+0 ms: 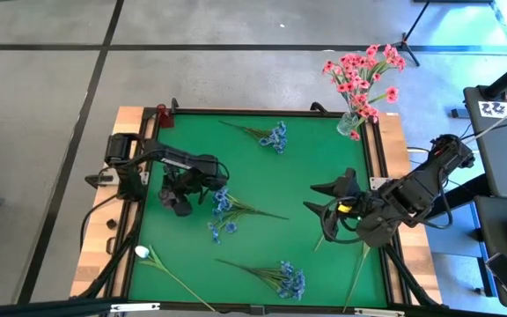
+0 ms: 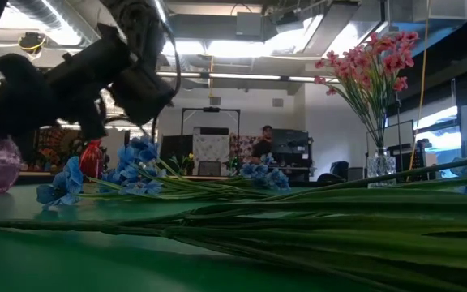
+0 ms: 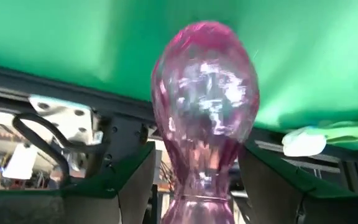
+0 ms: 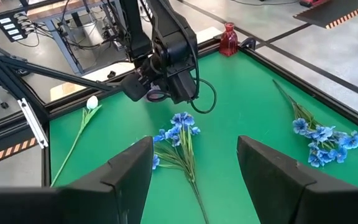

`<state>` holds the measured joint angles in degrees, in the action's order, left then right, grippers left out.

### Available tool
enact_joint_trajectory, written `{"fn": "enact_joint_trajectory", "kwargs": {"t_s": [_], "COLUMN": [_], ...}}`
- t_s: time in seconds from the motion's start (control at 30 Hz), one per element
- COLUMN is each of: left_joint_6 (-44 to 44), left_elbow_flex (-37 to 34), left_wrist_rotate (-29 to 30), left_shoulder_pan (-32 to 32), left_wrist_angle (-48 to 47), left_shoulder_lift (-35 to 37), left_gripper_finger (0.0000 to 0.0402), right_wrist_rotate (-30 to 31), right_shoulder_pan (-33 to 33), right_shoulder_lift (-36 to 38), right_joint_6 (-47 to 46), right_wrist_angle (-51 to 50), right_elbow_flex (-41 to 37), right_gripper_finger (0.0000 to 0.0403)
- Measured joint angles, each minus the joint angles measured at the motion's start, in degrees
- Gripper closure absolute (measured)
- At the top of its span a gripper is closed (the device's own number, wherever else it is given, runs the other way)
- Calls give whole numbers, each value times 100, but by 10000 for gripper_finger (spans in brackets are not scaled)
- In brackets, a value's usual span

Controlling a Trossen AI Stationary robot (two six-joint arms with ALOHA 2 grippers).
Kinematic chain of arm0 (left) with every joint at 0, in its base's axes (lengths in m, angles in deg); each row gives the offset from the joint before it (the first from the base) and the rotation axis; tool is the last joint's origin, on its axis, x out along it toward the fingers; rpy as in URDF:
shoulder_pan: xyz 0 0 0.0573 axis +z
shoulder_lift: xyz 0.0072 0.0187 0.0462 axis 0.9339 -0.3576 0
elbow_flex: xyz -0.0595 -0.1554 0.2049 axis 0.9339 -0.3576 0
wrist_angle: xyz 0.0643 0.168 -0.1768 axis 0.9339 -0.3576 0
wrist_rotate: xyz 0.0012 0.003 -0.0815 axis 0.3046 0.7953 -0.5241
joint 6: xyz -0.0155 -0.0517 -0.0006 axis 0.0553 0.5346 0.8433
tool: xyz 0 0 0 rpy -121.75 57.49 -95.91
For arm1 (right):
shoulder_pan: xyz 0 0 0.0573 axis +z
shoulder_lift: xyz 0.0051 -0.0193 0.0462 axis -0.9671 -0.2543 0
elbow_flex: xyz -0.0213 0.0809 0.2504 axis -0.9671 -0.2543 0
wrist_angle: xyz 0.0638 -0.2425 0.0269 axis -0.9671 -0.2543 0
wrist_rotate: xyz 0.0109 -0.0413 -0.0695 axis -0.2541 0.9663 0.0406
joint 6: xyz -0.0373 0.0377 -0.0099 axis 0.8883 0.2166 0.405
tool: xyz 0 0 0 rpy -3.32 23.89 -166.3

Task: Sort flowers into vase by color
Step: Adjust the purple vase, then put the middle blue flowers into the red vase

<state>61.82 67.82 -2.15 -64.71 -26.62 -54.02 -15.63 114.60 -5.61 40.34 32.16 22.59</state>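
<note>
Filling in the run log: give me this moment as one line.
left gripper: open around pink vase | right gripper: open, empty, right side of table | pink flowers: in clear vase | blue flowers: on mat

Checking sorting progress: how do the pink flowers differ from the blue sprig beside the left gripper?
The pink flowers stand upright in a clear vase at the table's far right corner; the blue sprig lies flat on the green mat. The pink ones are bunched together; the blue sprig lies alone beside the left gripper. Both have clustered small blooms on thin green stems.
</note>
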Motion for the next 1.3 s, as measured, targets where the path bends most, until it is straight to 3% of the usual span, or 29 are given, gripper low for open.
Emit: {"fn": "enact_joint_trajectory", "kwargs": {"t_s": [0.53,0.77,0.83,0.97,1.17,1.23,1.3], "left_joint_6": [-26,26,399,2017,3498,4020,4742], "left_elbow_flex": [418,1283,1645,2231,2635,2646,2616], "left_wrist_rotate": [287,783,840,976,1720,2115,2912], "left_shoulder_pan": [17,-48,-157,-520,-1479,-1813,-2159], "left_wrist_angle": [241,269,480,1226,2547,3100,3749], "left_shoulder_lift": [0,-2,0,33,33,31,31], "left_gripper_finger": [176,176,176,176,177,179,181], "right_wrist_rotate": [-116,-433,-607,-782,-941,-1204,-1540], "right_shoulder_pan": [0,-299,-398,-501,-627,-781,-946], "right_shoulder_lift": [0,0,0,2,-181,-208,-218], "right_joint_6": [139,162,233,456,1191,1397,1559], "right_wrist_angle": [4,4,3,-164,-958,-914,-716], "right_elbow_flex": [0,0,0,0,-84,-283,-552], "right_gripper_finger": [169,169,169,169,169,169,169]}}
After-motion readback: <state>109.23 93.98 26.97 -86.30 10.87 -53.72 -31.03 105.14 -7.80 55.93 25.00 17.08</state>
